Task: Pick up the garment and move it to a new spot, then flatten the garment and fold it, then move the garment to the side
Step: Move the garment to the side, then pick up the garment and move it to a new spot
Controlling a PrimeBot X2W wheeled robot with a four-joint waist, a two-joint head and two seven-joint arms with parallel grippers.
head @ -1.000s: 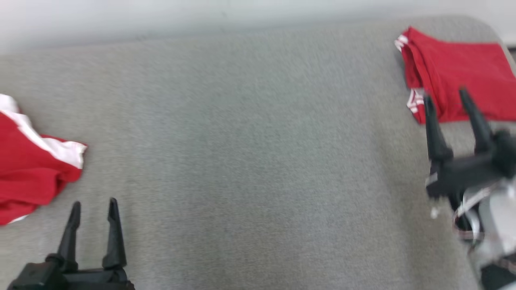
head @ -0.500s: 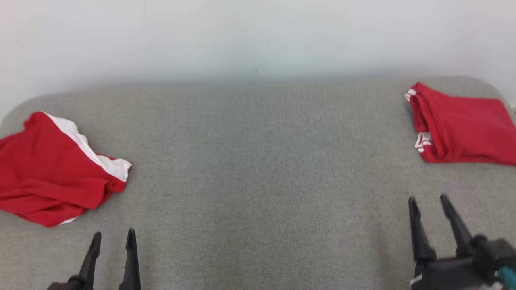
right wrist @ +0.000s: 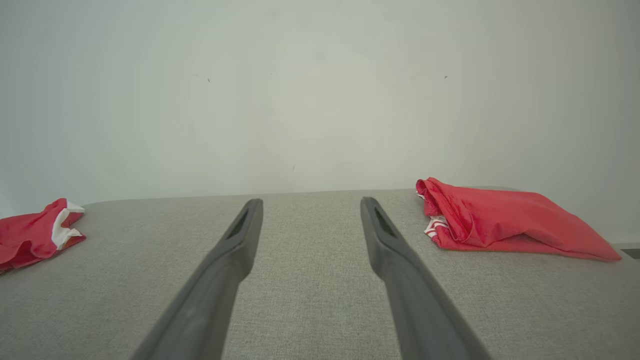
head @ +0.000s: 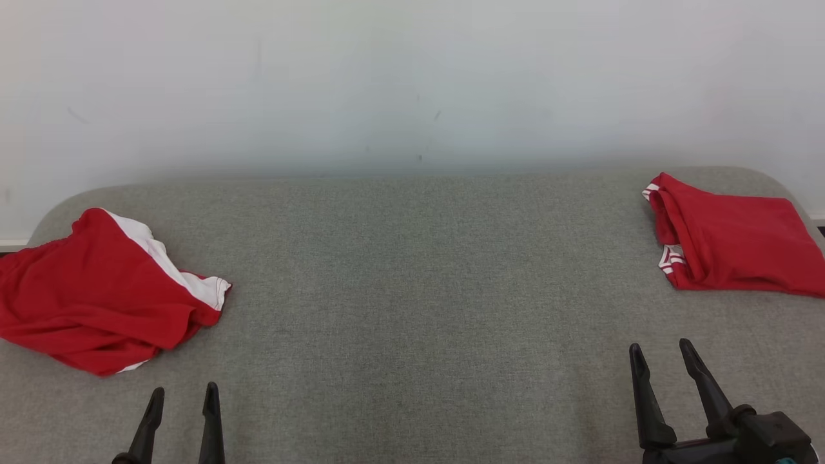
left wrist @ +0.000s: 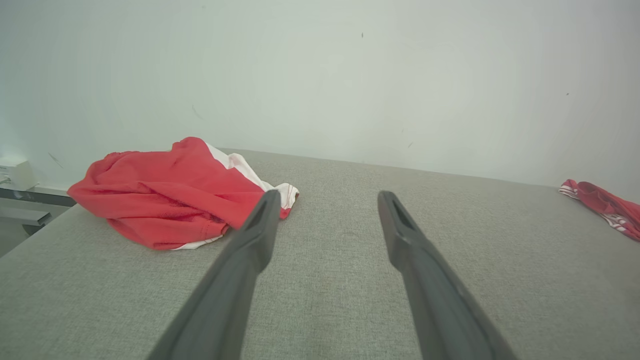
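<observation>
Partly cropped, the folded garment (head: 735,245) lies at the worktop's (head: 419,290) far right corner, its right end cut off by the head view's frame; the right wrist view shows it whole. Near the left edge lies the crumpled garment (head: 97,303), red with a white band. The left gripper (head: 184,388) and right gripper (head: 660,346) hover over the near edge, fingers apart and empty, their bases cropped.
</observation>
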